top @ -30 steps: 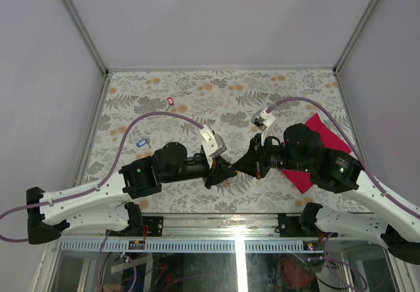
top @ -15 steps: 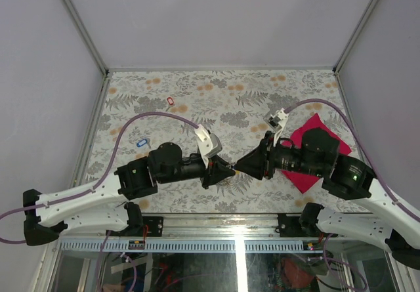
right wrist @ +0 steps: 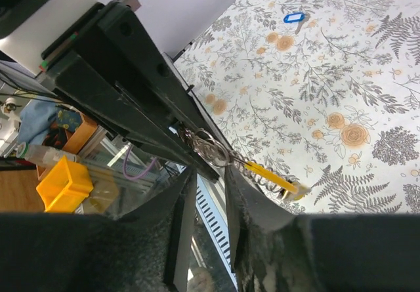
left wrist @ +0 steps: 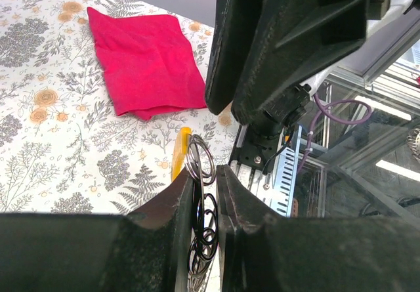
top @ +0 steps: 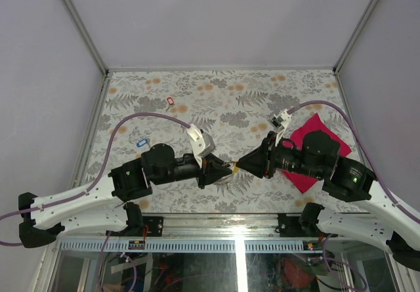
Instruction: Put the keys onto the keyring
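We noted left gripper (left wrist: 205,178) clamped on keyring (left wrist: 199,161) chain; yellow key (left wrist: 178,153) touched ring. We saw right gripper (right wrist: 209,175) jaws slightly apart, gripping nothing, near ring.

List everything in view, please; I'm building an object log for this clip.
yellow key: one, yellow, right at the keyring between the two hands; cannot tell whether it is threaded on
keyring: one, silvery with a short chain, clamped in the left hand
red key: one, red, far left part of the table
blue key: one, blue, left side of the table, beside the left arm
cloth: one, magenta, right side of the table, partly under the right arm
table: one, grey and orange floral pattern
cables: two, purple, one along each arm
left hand: one, black, shut on the keyring
right hand: one, black, jaws apart, empty, facing the left hand
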